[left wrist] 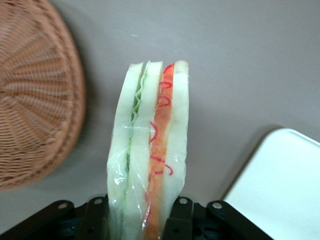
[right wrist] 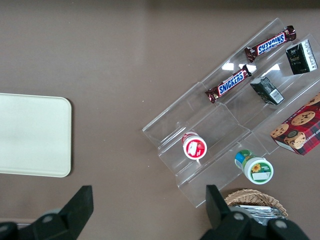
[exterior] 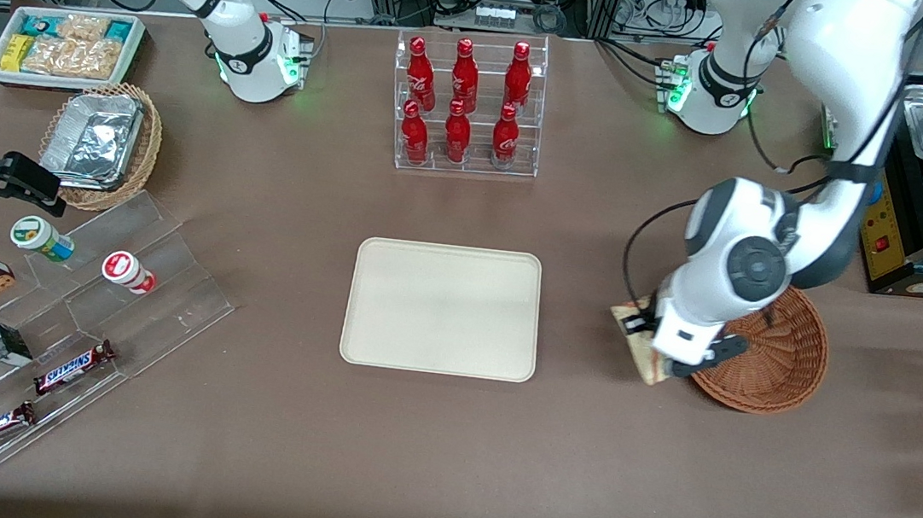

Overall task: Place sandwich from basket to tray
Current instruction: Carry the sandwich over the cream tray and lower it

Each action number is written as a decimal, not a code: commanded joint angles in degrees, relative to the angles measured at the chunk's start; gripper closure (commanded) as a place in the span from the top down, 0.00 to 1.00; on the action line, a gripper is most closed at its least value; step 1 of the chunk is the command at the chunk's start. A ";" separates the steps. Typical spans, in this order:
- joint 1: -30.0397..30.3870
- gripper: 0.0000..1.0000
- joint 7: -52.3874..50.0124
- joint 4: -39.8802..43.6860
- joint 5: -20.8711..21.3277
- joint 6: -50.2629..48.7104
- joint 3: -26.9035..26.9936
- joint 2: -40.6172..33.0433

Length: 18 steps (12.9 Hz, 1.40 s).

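Black fingers (left wrist: 182,220) of my claw (exterior: 657,361) press both faces of the sandwich (left wrist: 150,150); the jaws are closed down to the width of the wedge, film wrap bunched between them. From the wrist camera the wedge stands on edge, white bread outside, a green layer and an orange-pink layer inside.

Outward: claw and sandwich hang just outside the rim of the brown wicker basket (exterior: 769,351), on the side facing the tray (exterior: 443,309). The basket looks empty now. I cannot tell whether the sandwich's low corner touches the table. A corner of the tray shows in the wrist camera, near but with bare table between.

Step in hand, as I judge it: carry to the tray.
- Keep the squeeze as it is; the bread looks soft and the film slippery.
- Hold enough height to pass the tray's low rim.
- Travel level toward the parked arm's end, stop over the tray's middle.
- Lower until it rests, then release; it may tip onto a flat face.
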 commanded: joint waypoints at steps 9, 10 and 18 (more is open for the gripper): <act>-17.16 0.36 5.15 18.40 0.52 -1.92 -1.94 17.72; -17.16 0.36 4.36 18.85 0.26 -1.74 -1.94 18.78; -17.25 0.38 4.09 22.98 0.96 -0.86 -1.59 23.18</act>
